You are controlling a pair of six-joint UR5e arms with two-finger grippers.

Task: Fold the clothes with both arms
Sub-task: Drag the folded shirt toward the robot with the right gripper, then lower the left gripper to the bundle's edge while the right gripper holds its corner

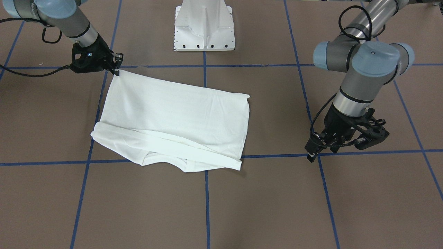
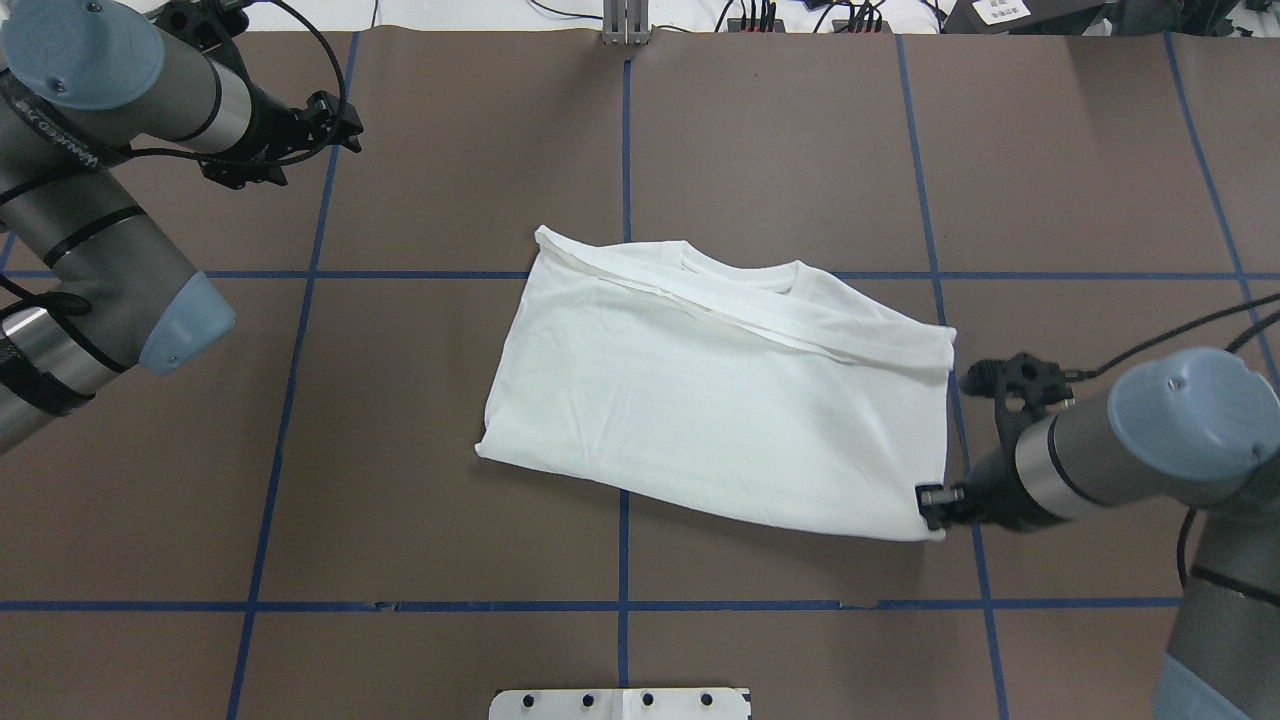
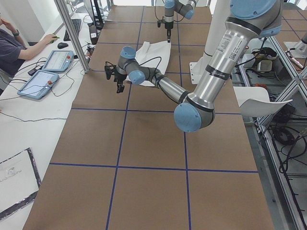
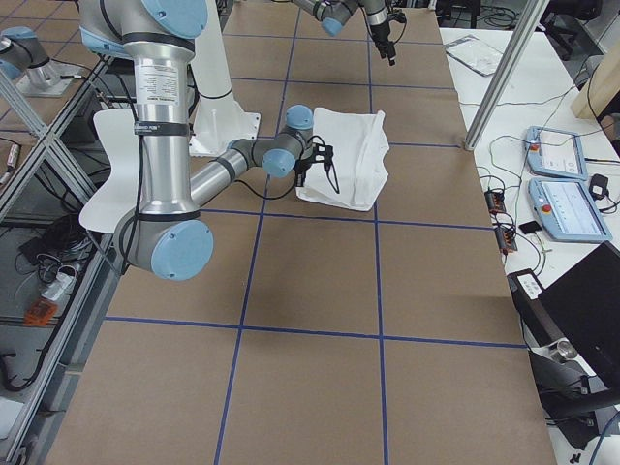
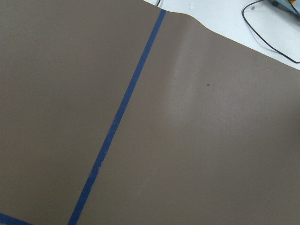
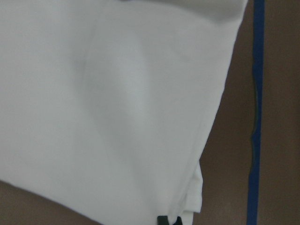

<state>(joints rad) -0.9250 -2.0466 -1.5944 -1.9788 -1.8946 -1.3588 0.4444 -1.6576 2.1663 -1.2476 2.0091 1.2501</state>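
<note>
The white long-sleeved T-shirt [image 2: 720, 390] lies flat mid-table, its plain side up and a sleeve folded across below the neck [image 2: 745, 272]. No black text shows. My right gripper [image 2: 935, 497] is at the shirt's near right corner, shut on the hem. It shows at the same corner in the front-facing view [image 1: 116, 71], with the fingertips [image 6: 163, 220] at the cloth edge in the right wrist view. My left gripper [image 2: 340, 112] hangs open and empty over bare table, far left of the shirt [image 1: 173, 117]; it also shows in the front-facing view [image 1: 312, 155].
The white metal pedestal [image 1: 204, 29] stands at the robot's side of the table. Blue tape lines [image 5: 122, 117] grid the brown surface. In the left exterior view an operator [image 3: 14, 43] sits by tablets [image 3: 45, 76] beyond the table's far edge.
</note>
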